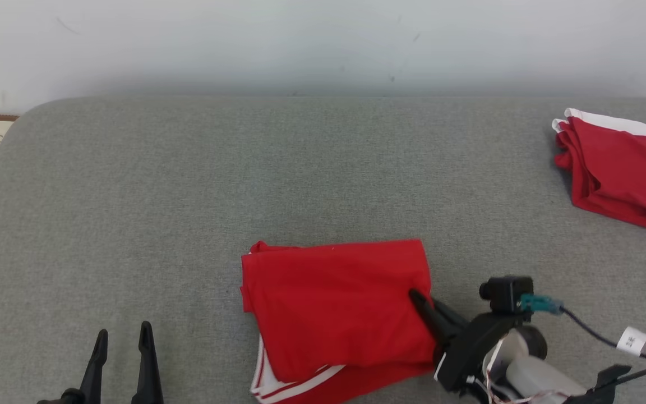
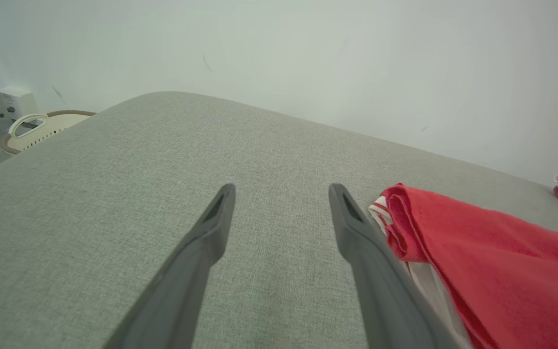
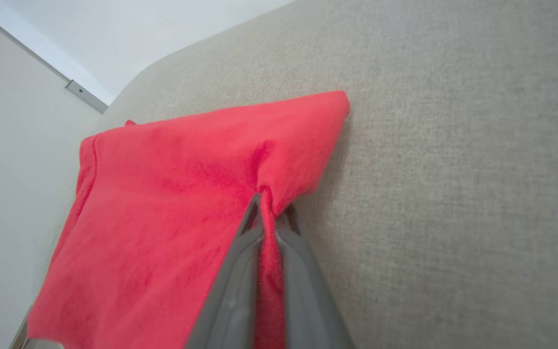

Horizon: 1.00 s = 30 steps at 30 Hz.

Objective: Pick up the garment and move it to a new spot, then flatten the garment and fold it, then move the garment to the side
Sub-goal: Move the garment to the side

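- The garment (image 1: 334, 303) lies on the grey table (image 1: 188, 196), near my edge and about mid-width; it is a compact red rectangle of several layers, with white-striped layers peeking out at its near left corner.
- My right end effector (image 1: 421, 297) is closed tight on the garment's right edge; in the right wrist view a pinched ridge of red cloth runs between the two fingers (image 3: 240, 252), so I judge the hold is on the upper layers at least; whether it takes in the whole stack I cannot tell.
- My left end effector (image 1: 123, 331) stands wide open and has hold of nothing; it hangs over bare table to the left of the garment, apart from the cloth.
- Progress, as I judge it: the garment looks flattened and folded already; what is left is the last step, moving it to the side, and the pinch on the edge reads as the start of that.
- A second folded red garment (image 1: 620, 168) sits at the far right of the table, well apart; that side seems a likely place for this one too.
- The risk I see: a one-sided pinch could drag the top layers and undo the fold.
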{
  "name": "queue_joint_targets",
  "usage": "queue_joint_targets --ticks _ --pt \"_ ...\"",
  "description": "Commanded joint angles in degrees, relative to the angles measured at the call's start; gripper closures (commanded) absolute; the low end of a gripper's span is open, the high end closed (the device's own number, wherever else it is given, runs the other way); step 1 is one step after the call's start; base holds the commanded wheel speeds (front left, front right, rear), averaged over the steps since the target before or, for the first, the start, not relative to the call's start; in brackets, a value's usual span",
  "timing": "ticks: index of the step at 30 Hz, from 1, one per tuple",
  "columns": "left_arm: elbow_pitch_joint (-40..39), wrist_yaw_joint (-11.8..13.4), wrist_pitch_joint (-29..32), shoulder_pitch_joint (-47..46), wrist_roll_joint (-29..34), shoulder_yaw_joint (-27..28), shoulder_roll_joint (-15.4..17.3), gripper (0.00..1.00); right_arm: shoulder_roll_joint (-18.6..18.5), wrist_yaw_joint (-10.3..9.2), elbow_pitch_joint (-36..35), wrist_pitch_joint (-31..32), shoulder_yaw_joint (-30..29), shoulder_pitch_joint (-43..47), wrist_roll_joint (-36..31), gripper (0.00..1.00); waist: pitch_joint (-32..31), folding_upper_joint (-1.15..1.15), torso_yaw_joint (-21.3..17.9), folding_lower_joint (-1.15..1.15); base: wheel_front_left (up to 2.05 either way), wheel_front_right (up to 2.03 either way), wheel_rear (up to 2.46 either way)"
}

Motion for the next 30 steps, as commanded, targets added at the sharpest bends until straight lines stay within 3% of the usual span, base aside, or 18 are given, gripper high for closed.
queue_joint_targets --ticks 1,10,20,30 --pt "0.07 -0.24 -0.24 -0.02 0.14 0.24 0.04 0.00 -0.51 0.00 0.13 -0.51 -0.04 -0.86 -0.39 1.00 -0.10 0.00 -0.25 0.00 0.00 0.00 0.00" --pt "-0.12 -0.63 -0.24 -0.70 0.55 0.08 0.04 0.00 -3.27 0.01 2.60 -2.78 -0.55 -9.98 -1.84 1.00 1.03 0.00 -2.57 0.00 0.00 0.00 0.00" --pt "-2.02 -1.35 -0.24 -3.19 2.09 0.87 0.03 0.00 -7.08 0.00 7.38 -4.54 -1.08 -22.47 -2.54 1.00 6.69 0.00 -4.59 0.00 0.00 0.00 0.00" --pt "-5.31 -2.81 -0.23 -4.54 4.92 4.64 0.91 0.00 -13.36 0.00 9.91 -3.73 3.67 -33.87 -4.52 1.00 12.05 0.00 -7.93 0.00 0.00 0.00 0.00"
